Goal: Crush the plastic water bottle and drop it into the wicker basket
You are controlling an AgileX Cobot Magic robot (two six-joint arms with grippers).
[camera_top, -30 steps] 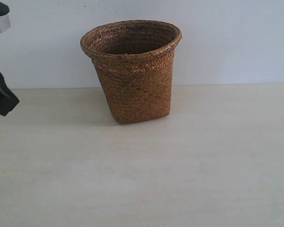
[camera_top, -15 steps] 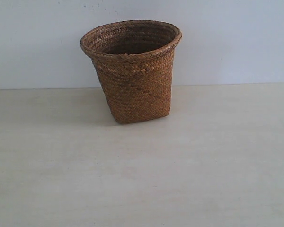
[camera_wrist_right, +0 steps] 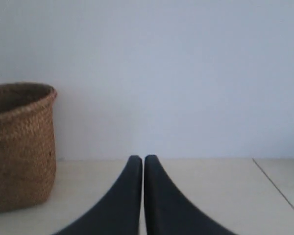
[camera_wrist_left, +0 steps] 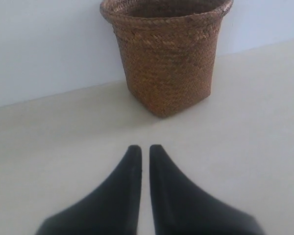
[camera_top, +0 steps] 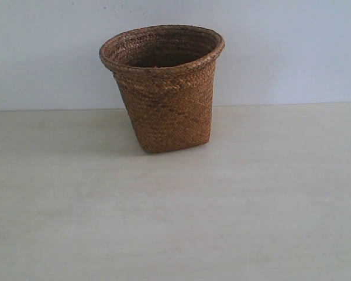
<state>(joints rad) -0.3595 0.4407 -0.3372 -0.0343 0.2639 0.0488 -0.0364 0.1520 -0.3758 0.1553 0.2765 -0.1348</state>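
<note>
text: none legible in any view | wicker basket (camera_top: pixel 164 99): plain brown weave, unmarked | table (camera_top: pixel 175 222): bare pale surface | wall (camera_top: pixel 292 52): plain | left gripper (camera_wrist_left: pixel 141 147), right gripper (camera_wrist_right: pixel 138 157): plain black fingers

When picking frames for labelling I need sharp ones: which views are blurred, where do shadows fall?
Exterior view: basket sharp, shadow on the table left of it. Left wrist view: left gripper blurred, basket clear. Right wrist view: right gripper blurred.
</note>
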